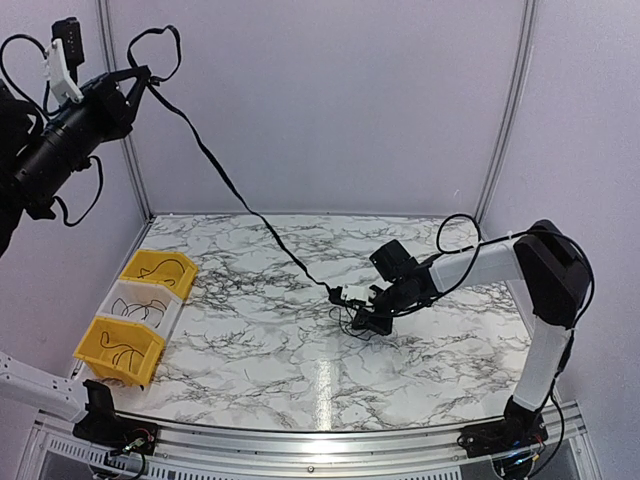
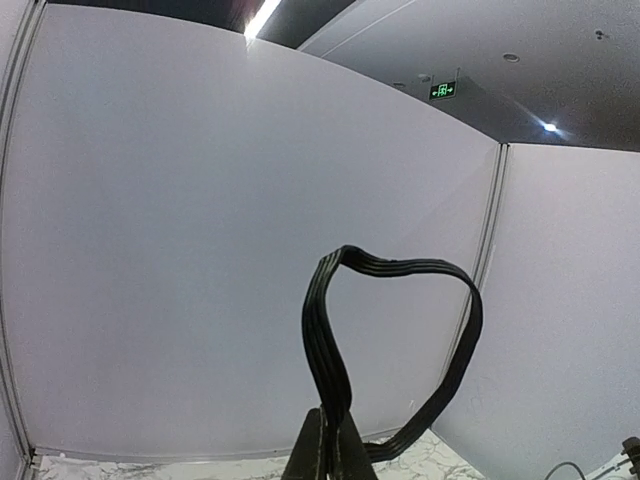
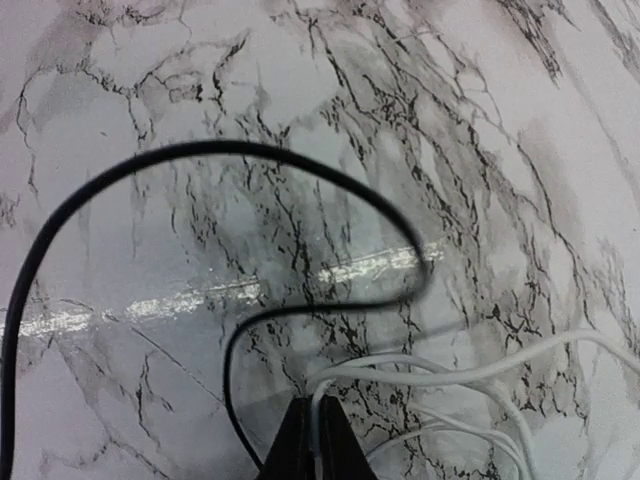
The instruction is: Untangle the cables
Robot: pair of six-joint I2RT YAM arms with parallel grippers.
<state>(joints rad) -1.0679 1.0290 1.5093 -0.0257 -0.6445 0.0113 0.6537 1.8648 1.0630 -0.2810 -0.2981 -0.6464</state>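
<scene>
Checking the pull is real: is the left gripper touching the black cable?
Touching. The left wrist view shows the left gripper shut on the black cable, no gap.

Under the right gripper (image 1: 370, 302), the knot of cables (image 1: 352, 314) is too small from above to tell strands apart. Ahead of that gripper, the wrist picture's edges cut the black cable (image 3: 250, 148) at left and the pale cables (image 3: 470, 375) at right.

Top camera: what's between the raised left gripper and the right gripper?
A taut black cable runs from the left gripper down to the clump in the right gripper, above the table; the top view shows it.
</scene>
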